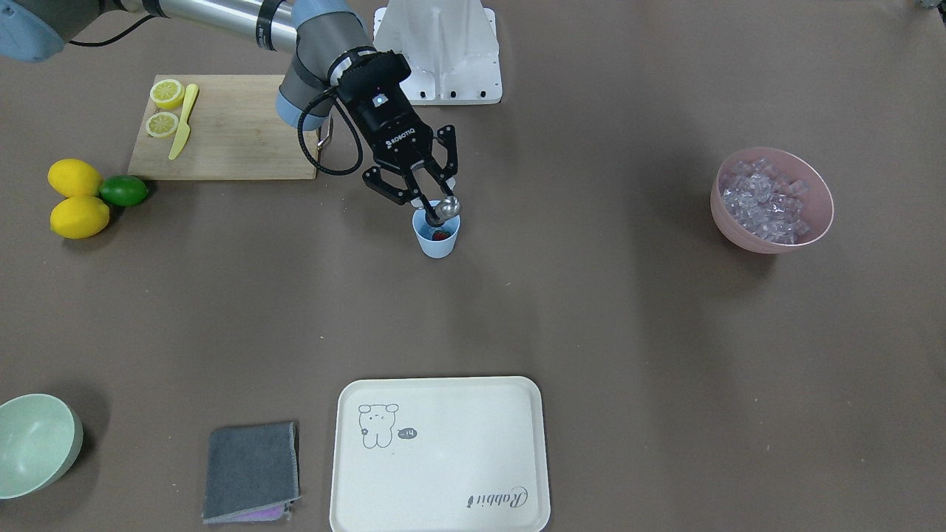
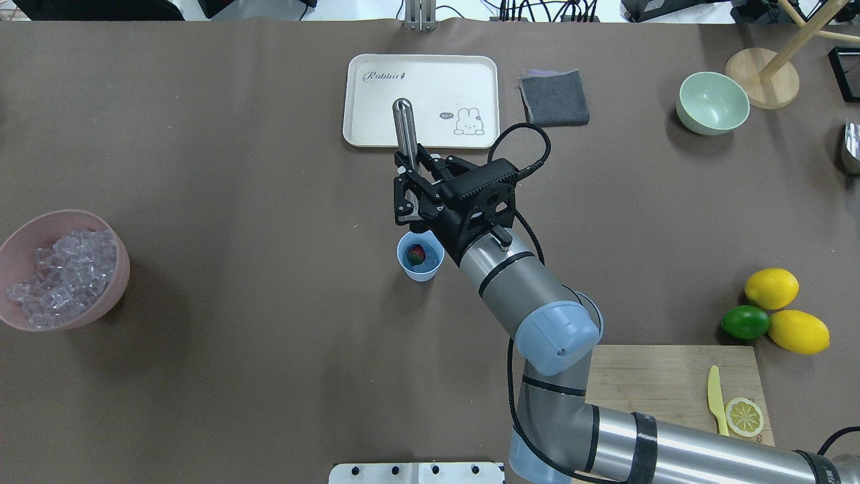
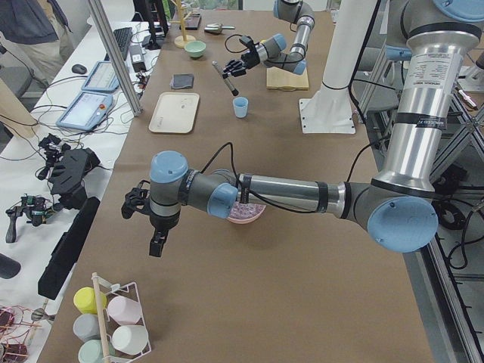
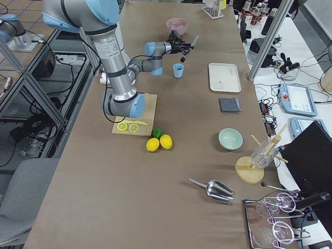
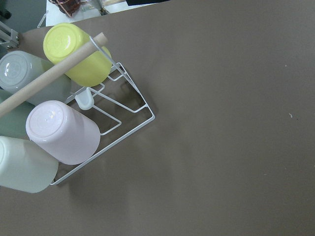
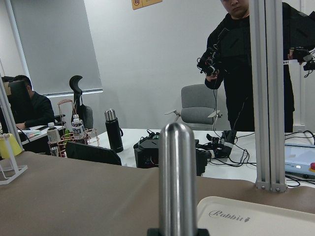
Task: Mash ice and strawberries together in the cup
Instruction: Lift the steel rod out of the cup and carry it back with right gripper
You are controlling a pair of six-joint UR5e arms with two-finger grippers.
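In the middle of the desk point(image 1: 591, 332), the cup point(image 1: 436, 240) is standing upright with the strawberry point(image 2: 416, 254) lying at its bottom. Whether any ice is sitting in there with it I cannot tell. The bulk of the ice point(image 1: 768, 201) is lying in the pink bowl point(image 1: 761, 245), well apart on the robot's left side.

The right hand point(image 1: 431, 199) is clenching a steel muddler point(image 2: 406, 128) by its shaft. The tool is tilting, with its dark lower tip hanging just at the cup's rim and its rounded upper end leaning toward the tray point(image 2: 430, 81). Whether the step in hand is the lining-up before a press or taking the muddler away after the pressing I cannot tell. The next move is calling for a more upright muddler, lowered through the small mouth onto the fruit, if the pressing is still to come, or for carrying it away from the cup to set it down if the pressing is over. Either way it should move gently, since nothing is steadying the cup and a slanted push could be tipping or sliding it.

The left hand point(image 3: 156, 242) is hanging far off near the wire cup rack point(image 5: 142, 100); it is spread. Bare desk is surrounding the cup on every side. The cutting board point(image 1: 244, 125), the tray and the pink bowl are all sitting well apart from it.
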